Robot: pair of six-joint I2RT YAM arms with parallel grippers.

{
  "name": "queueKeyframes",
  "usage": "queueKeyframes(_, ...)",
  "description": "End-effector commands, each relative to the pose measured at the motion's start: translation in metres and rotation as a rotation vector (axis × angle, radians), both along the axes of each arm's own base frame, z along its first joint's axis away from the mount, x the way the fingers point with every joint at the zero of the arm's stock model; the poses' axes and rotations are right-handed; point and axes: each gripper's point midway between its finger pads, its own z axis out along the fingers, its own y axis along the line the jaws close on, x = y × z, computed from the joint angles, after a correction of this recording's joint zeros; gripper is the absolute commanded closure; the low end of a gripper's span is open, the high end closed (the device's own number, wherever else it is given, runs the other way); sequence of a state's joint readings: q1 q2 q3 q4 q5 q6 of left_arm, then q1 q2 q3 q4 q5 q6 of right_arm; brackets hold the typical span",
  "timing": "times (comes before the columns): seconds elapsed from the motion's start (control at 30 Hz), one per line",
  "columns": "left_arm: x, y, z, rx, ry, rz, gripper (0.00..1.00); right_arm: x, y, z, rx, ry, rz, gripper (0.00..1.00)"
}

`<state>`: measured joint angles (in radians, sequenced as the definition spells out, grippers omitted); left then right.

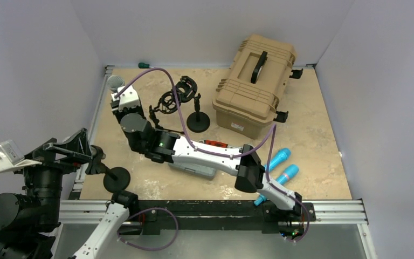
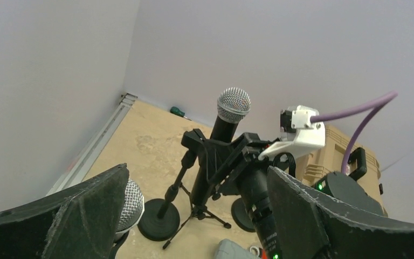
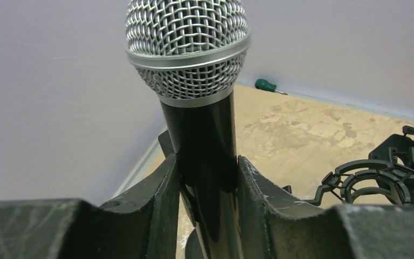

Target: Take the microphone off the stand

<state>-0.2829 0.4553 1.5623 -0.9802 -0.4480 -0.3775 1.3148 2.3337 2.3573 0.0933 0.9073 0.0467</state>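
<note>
Your right tool (image 3: 207, 175) has closed in on the microphone (image 3: 199, 129): in the right wrist view both dark fingers (image 3: 159, 208) press against the black handle from either side, just below the silver mesh head. The microphone stands upright at the far-left corner of the tabletop (image 1: 312, 124), close to the wall, and it sits in the clip of its stand (image 2: 176, 185). In the left wrist view the slanted stem runs down to a round black base, and small tripod legs show just beside that base. You cannot tell from these views which of the two carries the weight. Your right arm stretches from its base at the near right diagonally across the tabletop to reach that corner. Your left tool (image 2: 198, 171) hangs wide open and holds nothing, out over the left edge and well apart from the microphone. Its camera looks between the spread fingers toward the grip. A second mesh head (image 2: 131, 204) shows just beside its left finger. Beyond the grip, a black shock mount (image 1: 183, 89) sits on a round-base stand. A tan hard case (image 1: 256, 83) lies at the far right. A green-handled screwdriver (image 1: 144, 65) rests by the back wall, and two light-blue cylinders (image 1: 280, 157) lie near the right arm's base.
</note>
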Motion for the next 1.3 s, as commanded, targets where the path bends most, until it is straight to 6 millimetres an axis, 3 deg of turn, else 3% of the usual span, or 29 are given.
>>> queueKeyframes(0.0, -0.002, -0.014, -0.014, 0.033, 0.037, -0.085, 0.04, 0.012, -0.017, 0.046, 0.068, -0.047, 0.007, 0.78)
queueKeyframes(0.07, -0.005, -0.018, -0.019, 0.039, 0.049, -0.112, 0.04, 0.006, -0.014, 0.044, 0.051, -0.059, 0.079, 0.96)
queueKeyframes(0.1, -0.006, -0.02, -0.022, 0.042, 0.054, -0.128, 0.04, 0.002, -0.016, 0.049, 0.044, -0.083, 0.109, 1.0)
queueKeyframes(0.47, -0.004, -0.066, -0.057, 0.036, 0.141, -0.372, 0.03, -0.067, -0.035, 0.083, -0.013, -0.375, 0.674, 1.0)
queueKeyframes(0.7, 0.002, -0.073, -0.081, 0.074, 0.235, -0.408, 0.02, -0.063, -0.051, 0.079, -0.012, -0.383, 0.908, 1.0)
queueKeyframes(0.9, 0.003, -0.071, -0.075, 0.043, 0.207, -0.387, 0.02, -0.057, -0.042, 0.071, -0.01, -0.343, 0.936, 1.0)
queueKeyframes(1.0, 0.001, -0.07, -0.072, 0.037, 0.196, -0.387, 0.03, -0.044, -0.044, 0.066, -0.019, -0.308, 0.863, 1.0)
queueKeyframes(1.03, 0.0, -0.069, -0.071, 0.036, 0.192, -0.382, 0.03, -0.034, -0.048, 0.066, -0.015, -0.281, 0.803, 0.98)
queueKeyframes(1.17, -0.002, -0.063, -0.07, 0.036, 0.169, -0.351, 0.03, -0.011, -0.066, 0.07, 0.07, -0.157, 0.607, 0.56)
queueKeyframes(1.27, -0.003, -0.06, -0.068, 0.035, 0.151, -0.339, 0.03, -0.005, -0.073, 0.064, 0.119, -0.074, 0.483, 0.36)
